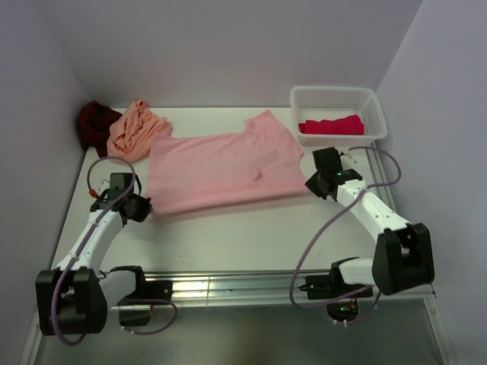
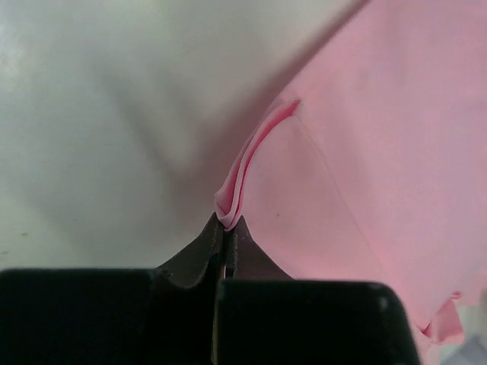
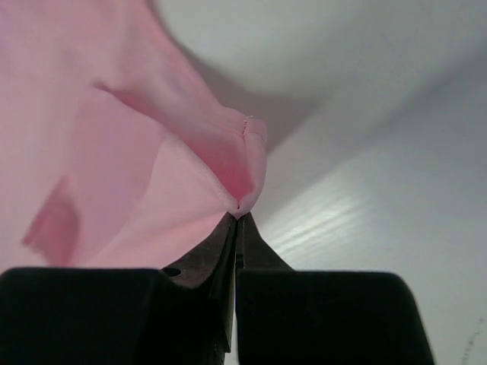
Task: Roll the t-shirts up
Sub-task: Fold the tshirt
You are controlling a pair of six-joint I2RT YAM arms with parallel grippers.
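A light pink t-shirt [image 1: 221,171] lies spread flat on the white table. My left gripper [image 1: 144,207] is shut on its near left corner; the pinched fold shows in the left wrist view [image 2: 232,209]. My right gripper [image 1: 312,182] is shut on its near right corner, the cloth bunched at the tips [image 3: 242,199]. A peach-orange t-shirt [image 1: 135,131] lies crumpled at the back left, with a dark maroon t-shirt [image 1: 95,123] to its left in the corner. A bright red t-shirt [image 1: 332,125] lies in the basket.
A white plastic lattice basket [image 1: 337,99] stands at the back right, just beyond my right gripper. Walls close the table at the back and on both sides. A metal rail [image 1: 228,287] runs along the near edge between the arm bases.
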